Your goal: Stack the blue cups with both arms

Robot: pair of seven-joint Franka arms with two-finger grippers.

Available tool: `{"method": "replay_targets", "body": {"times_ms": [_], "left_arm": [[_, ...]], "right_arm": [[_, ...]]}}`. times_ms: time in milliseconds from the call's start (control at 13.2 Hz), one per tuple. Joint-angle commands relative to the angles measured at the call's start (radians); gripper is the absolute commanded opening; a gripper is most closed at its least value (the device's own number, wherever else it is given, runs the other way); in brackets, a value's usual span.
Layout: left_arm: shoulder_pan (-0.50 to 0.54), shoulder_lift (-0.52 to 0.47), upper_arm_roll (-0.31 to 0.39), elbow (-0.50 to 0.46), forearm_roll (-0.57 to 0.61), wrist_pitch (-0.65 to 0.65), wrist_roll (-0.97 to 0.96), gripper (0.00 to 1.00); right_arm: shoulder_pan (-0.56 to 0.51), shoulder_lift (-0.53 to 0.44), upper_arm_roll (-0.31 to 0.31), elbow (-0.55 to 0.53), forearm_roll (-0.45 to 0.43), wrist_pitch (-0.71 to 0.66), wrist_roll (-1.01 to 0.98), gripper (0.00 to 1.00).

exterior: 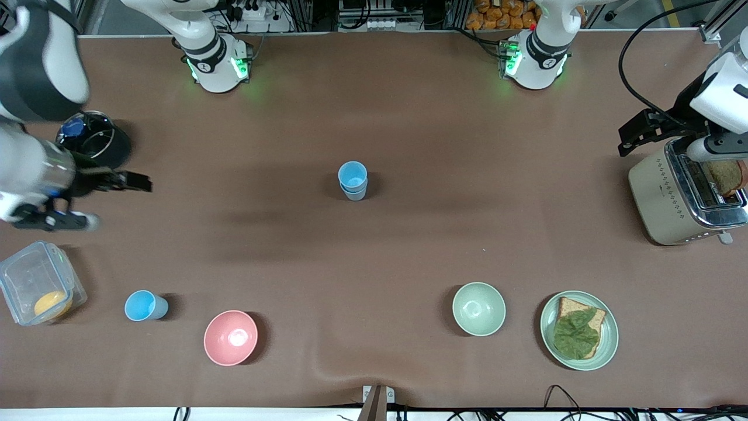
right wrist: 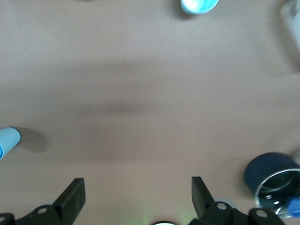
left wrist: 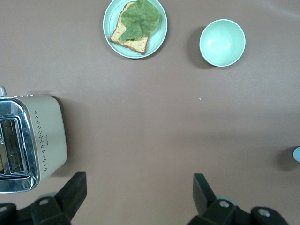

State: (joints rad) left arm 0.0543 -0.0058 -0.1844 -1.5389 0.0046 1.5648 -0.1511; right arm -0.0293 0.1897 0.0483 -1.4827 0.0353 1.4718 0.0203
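- Cup position decides the coming move: a single bright blue cup (exterior: 145,306) stands upright near the front camera, toward the right arm's end of the table, between the clear lidded container (exterior: 38,290) and the pink bowl (exterior: 230,337); it touches neither.
- Farther from the camera, at mid-table, a stack of two blue cups (exterior: 353,180) stands upright, a bright one nested in a duller grey-blue one; in my judgement the single cup is what remains to be added.
- Right gripper (exterior: 135,182) hangs over bare table beside the dark pot (exterior: 94,140), fingers well apart and holding nothing; the single cup lies nearer the camera than the spot below it, the stack lies toward mid-table; this arm is clearly the closer one to the single cup.
- Left gripper (left wrist: 138,194) hangs over the toaster (exterior: 684,196) at the left arm's end, fingers apart and empty; it is well apart from both cups and appears to wait.
- Both cups' long axes are vertical, so a grasp from above at the rim looks suitable.
- Hard to make out: the right wrist view cuts the single cup (right wrist: 199,5) at its edge and shows only a sliver of the stack (right wrist: 8,140); the left wrist view shows the pale green bowl (left wrist: 222,42) and the plate of bread and lettuce (left wrist: 135,27), with only a faint blue sliver at its edge.
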Motion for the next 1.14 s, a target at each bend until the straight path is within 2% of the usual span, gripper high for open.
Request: {"method": "replay_targets", "body": {"times_ms": [0,227,379,606,833,1061], "left_arm": [[0.006,-0.005,-0.004,0.009,0.011,-0.014,0.008,1.00],[0.006,-0.005,0.003,0.020,0.011,-0.016,0.016,1.00],[0.006,-0.005,0.005,0.037,0.011,-0.048,0.018,1.00],[0.009,-0.005,0.010,0.043,0.014,-0.068,0.019,1.00],[0.007,-0.003,0.008,0.045,0.046,-0.091,0.019,1.00],[0.009,-0.003,0.005,0.045,0.048,-0.092,0.021,1.00]], "right_arm": [[-0.044,-0.104,0.004,-0.048,-0.011,0.028,-0.063,1.00],[-0.032,-0.157,-0.019,-0.051,-0.012,0.022,-0.091,1.00],[0.001,-0.173,-0.066,-0.051,-0.029,0.019,-0.190,1.00],[0.009,-0.188,-0.100,-0.050,-0.028,0.007,-0.181,1.00],[0.022,-0.207,-0.104,-0.051,-0.028,-0.005,-0.087,1.00],[0.023,-0.205,-0.104,-0.050,-0.028,-0.011,-0.086,1.00]]}}
